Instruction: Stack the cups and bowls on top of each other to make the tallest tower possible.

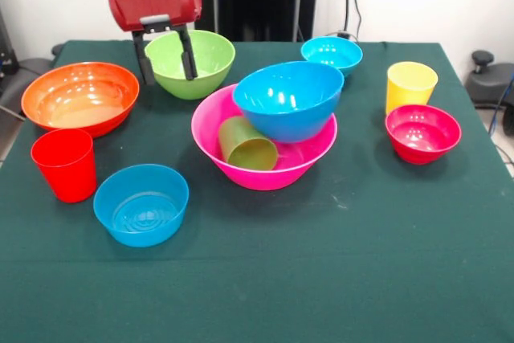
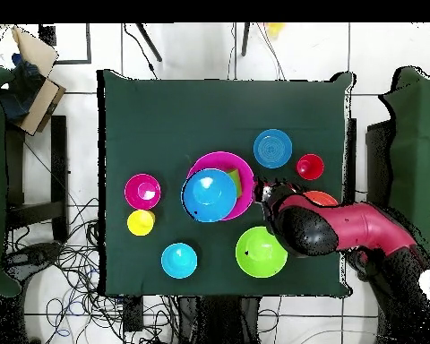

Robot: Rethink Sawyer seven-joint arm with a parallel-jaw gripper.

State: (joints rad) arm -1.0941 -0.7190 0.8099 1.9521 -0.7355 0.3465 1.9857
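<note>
Gripper [image 1: 165,60]: hung at upper left of the front view under a red wrist block; two black fingers spread apart, gripping nothing, one outside the lime bowl's left wall, the other over its front rim.
Arm [image 2: 353,228]: red and black, entered the overhead view from the right, covering most of the orange bowl there.
Lime green glossy plastic bowl [image 1: 201,58]: upright at upper centre-left of the front view, empty.
Biggest pink glossy plastic bowl [image 1: 265,170]: sat at frame centre, base of the pile.
Large blue glossy plastic bowl [image 1: 289,98]: rested inside the pink bowl, tilted, leaning on its right rim.
Green plastic tumbler [image 1: 247,144]: lay on its side inside the pink bowl, left of the blue bowl, touching it.
Orange glossy plastic bowl [image 1: 79,96]: upright at left, empty.
Red plastic tumbler [image 1: 66,165]: upright at lower left, just below the orange bowl.
Small translucent blue bowl [image 1: 141,204]: upright, right of the red tumbler.
Small cyan bowl [image 1: 332,55]: upright at upper right of centre.
Yellow plastic tumbler [image 1: 410,86]: upright at right.
Small magenta-red bowl [image 1: 422,132]: upright, just below the yellow tumbler.
Green cloth-covered table [image 1: 337,279]: held all of the above.
</note>
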